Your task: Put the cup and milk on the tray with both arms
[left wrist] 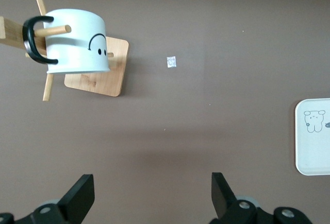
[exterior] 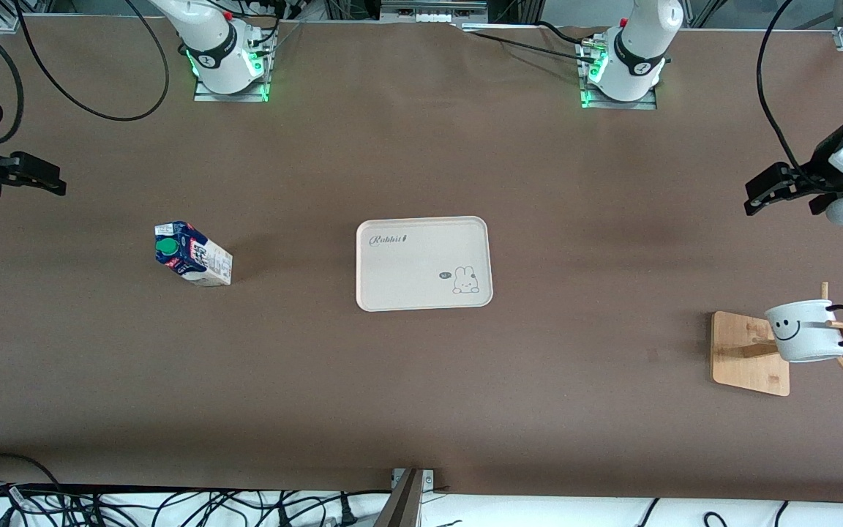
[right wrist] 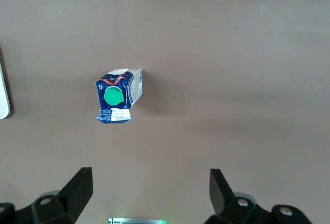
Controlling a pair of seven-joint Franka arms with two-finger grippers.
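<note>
The cream tray [exterior: 421,274] lies at the table's middle with nothing on it; its edge also shows as tray [left wrist: 314,152] and tray [right wrist: 3,98]. The milk [exterior: 192,254] stands toward the right arm's end, its green cap up, seen from above as milk [right wrist: 117,102]. The cup [exterior: 806,331] hangs by its handle on a wooden rack peg toward the left arm's end, cup [left wrist: 77,41]. My left gripper [exterior: 756,195] [left wrist: 153,193] hangs open over bare table, apart from the cup. My right gripper [exterior: 52,181] [right wrist: 150,190] hangs open over bare table, apart from the milk.
The rack's square wooden base [exterior: 747,351] [left wrist: 100,77] sits under the cup, with pegs sticking out around it. A small pale scrap [left wrist: 171,62] lies on the brown table near the rack. Cables run along the table's edges.
</note>
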